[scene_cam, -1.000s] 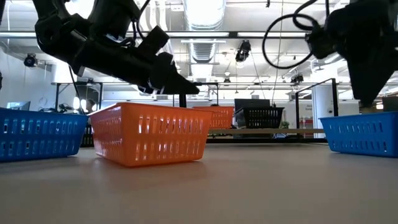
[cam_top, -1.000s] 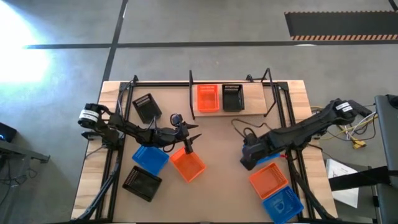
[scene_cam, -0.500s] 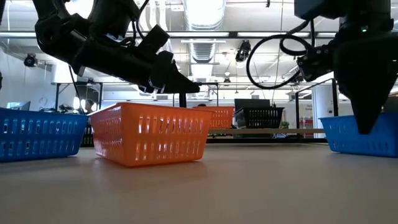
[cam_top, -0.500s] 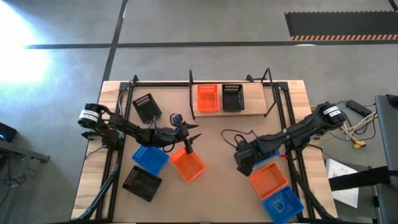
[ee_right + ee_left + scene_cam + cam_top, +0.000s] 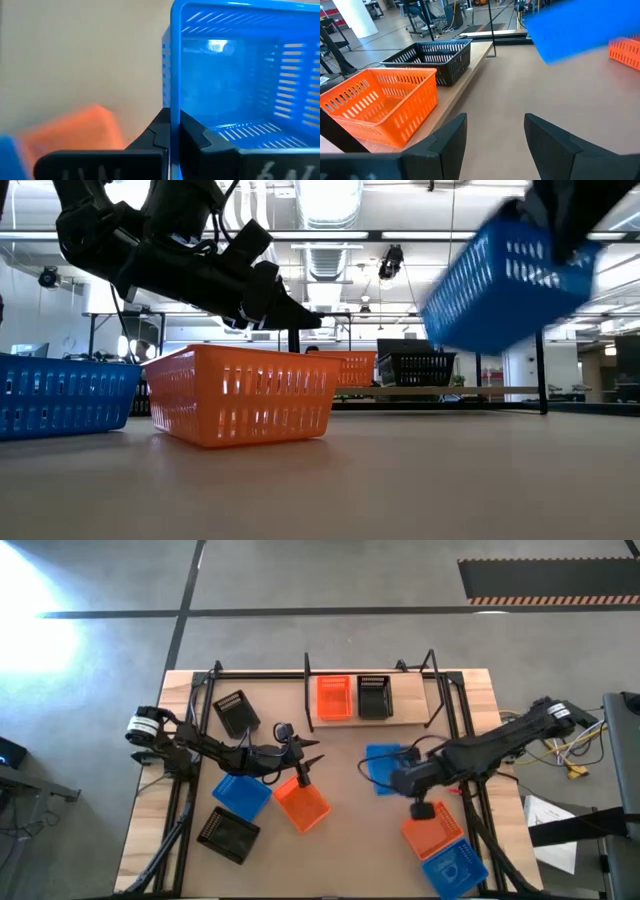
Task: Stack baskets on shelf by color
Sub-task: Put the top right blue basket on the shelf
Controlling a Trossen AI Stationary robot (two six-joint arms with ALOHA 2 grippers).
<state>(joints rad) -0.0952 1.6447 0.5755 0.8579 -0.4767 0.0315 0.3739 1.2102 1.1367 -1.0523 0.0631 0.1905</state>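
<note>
Lifted since a second ago, the blue perforated plastic basket point(image 5: 384, 766) hangs tilted before the wooden shelf point(image 5: 408, 708), its wall pinched in the right gripper point(image 5: 170, 131); carry it level. Left gripper point(image 5: 495, 131) gapes.

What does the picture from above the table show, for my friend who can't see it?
The right end effector holds a blue basket lifted over the middle of the wooden table. The shelf at the far edge carries an orange basket and a black basket side by side. The left end effector hovers, open, by another orange basket.
</note>
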